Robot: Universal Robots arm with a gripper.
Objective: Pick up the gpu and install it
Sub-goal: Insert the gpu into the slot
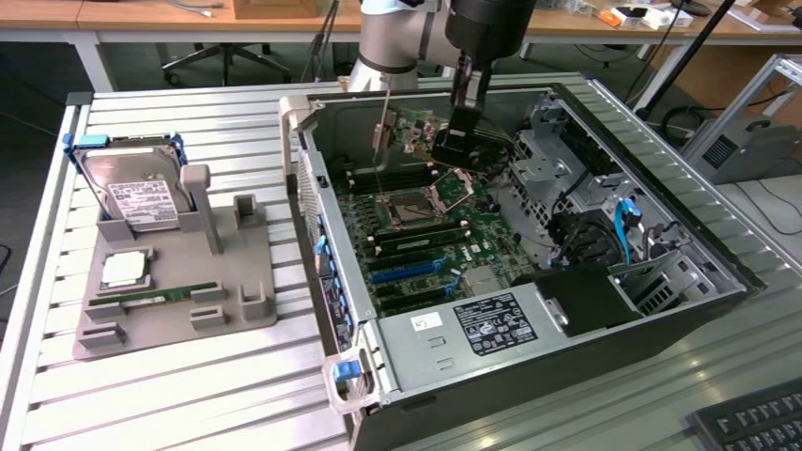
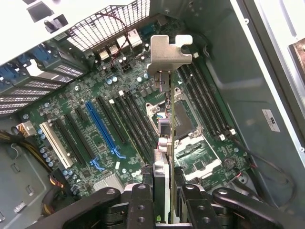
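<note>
One arm [image 1: 386, 42], pale grey w/ silver joint, comes in from the far edge in ext. view, upper section near vertical. Black wrist housing [image 1: 489, 23] sits just to the ext. view's right of it, pointing down. Below that a slim black link drops to the gripper [image 1: 454, 150], approx. vertical, leaning a bit twd the ext. view's left. Jaws partly closed and clamped on the gpu [image 2: 167, 52], gripped near the middle of its length. In wrist view both black fingers [image 2: 141, 205] flank the card, one per side, touching it, card edge-on btwn them. Finger links dark, w/ round bolt heads at the knuckles.
</note>
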